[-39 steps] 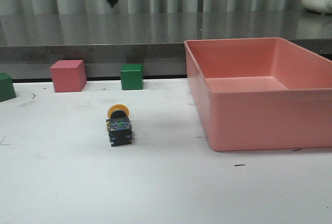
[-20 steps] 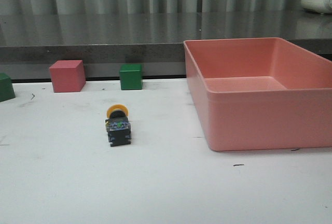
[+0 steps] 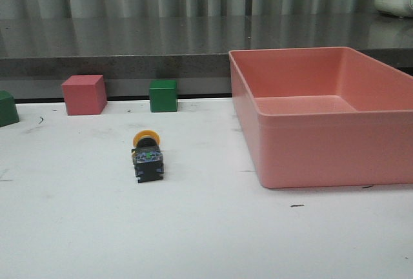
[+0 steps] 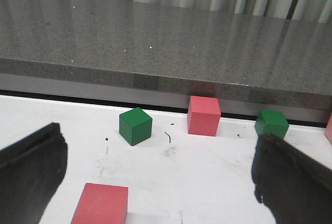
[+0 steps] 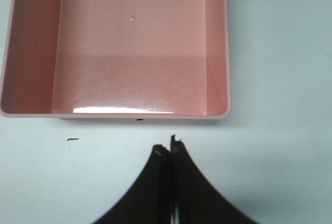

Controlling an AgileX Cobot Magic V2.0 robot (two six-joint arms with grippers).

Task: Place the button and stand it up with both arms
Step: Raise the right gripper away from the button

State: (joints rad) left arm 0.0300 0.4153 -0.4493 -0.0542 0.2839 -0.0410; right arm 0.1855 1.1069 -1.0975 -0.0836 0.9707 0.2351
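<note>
The button (image 3: 148,157) lies on its side on the white table, its yellow-orange cap toward the back wall and its black body toward me. No arm shows in the front view. In the left wrist view my left gripper (image 4: 155,182) is open, its two black fingers (image 4: 31,177) far apart at the frame's sides, with cubes on the table between them; the button is out of that view. My right gripper (image 5: 169,150) is shut with nothing in it, hovering over the table just outside the pink bin's (image 5: 114,113) wall.
A large empty pink bin (image 3: 310,156) fills the right side of the table. A pink cube (image 3: 84,94), a green cube (image 3: 162,95) and another green cube (image 3: 6,108) stand along the back edge under a grey ledge. One more pink cube (image 4: 101,203) sits near the left gripper.
A black arm part at the top of the front view earlier has left the view. The button and cubes have not moved.
</note>
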